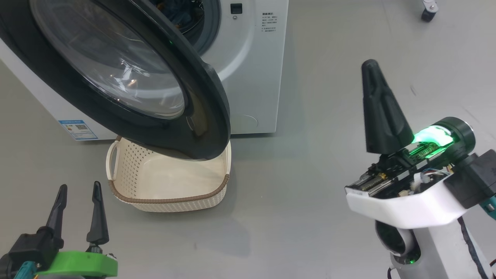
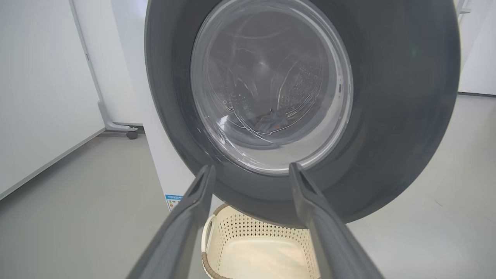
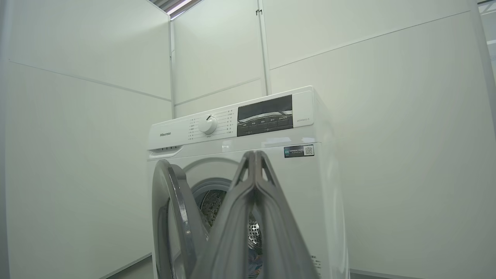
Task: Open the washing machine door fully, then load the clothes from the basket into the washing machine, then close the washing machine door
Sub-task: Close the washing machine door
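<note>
Glossy black-rimmed door [image 1: 209, 97], bulging glass, hanging over the perforated cream basket [image 1: 166, 200] — left gripper [image 1: 79, 186] low, fingers spread, empty; right gripper [image 1: 371, 68] raised, pinched shut on nothing.

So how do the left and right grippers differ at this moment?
The left gripper is open, its fingers spread apart; the right gripper is shut, its fingers pressed into one point. The left gripper sits low near the basket; the right gripper stands higher and far off to the right of it. Both are empty and have long dark fingers.
</note>
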Available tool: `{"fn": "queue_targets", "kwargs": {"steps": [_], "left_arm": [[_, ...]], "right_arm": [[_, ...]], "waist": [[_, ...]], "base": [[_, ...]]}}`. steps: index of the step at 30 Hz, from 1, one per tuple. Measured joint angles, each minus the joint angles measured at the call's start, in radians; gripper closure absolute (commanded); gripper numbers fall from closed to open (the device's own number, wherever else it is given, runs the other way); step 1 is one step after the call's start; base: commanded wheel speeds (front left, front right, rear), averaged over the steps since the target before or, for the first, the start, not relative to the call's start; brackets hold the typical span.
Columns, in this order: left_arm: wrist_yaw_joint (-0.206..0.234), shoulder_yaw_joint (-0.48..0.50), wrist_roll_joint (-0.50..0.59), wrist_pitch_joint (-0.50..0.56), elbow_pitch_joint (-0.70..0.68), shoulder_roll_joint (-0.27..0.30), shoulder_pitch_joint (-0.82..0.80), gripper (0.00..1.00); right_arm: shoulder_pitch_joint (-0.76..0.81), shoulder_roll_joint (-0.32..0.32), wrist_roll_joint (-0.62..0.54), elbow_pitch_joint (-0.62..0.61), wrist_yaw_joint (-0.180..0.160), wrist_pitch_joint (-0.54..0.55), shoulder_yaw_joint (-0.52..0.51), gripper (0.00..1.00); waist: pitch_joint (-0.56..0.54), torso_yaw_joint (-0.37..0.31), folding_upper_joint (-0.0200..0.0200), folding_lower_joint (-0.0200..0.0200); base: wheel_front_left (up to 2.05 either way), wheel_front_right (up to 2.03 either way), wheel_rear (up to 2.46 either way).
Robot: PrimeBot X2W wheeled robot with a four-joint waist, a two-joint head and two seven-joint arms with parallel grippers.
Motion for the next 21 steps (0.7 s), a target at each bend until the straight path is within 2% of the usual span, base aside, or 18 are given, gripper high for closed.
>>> {"fn": "queue_targets", "kwargs": {"steps": [8, 12, 21], "left_arm": [[-0.007, -0.033, -0.007, 0.0, 0.014, -0.002, -0.016, 0.0], [-0.007, -0.057, -0.021, 0.0, 0.021, -0.003, -0.019, 0.0], [-0.008, -0.14, -0.109, 0.0, 0.005, -0.004, -0.044, 0.0]], "right_arm": [[-0.014, -0.117, -0.009, -0.032, 0.0, 0.0, 0.21, 1.0], [-0.018, -0.144, -0.008, -0.018, 0.0, 0.0, 0.246, 1.0], [-0.019, -0.217, -0.004, 0.113, 0.0, 0.0, 0.316, 1.0]], "waist": [[0.015, 0.055, 0.0, 0.0], [0.021, 0.082, 0.0, 0.0], [0.052, 0.192, 0.0, 0.0]], "base": [[0.0, 0.0, 0.0], [0.0, 0.0, 0.0], [0.0, 0.0, 0.0]]}}
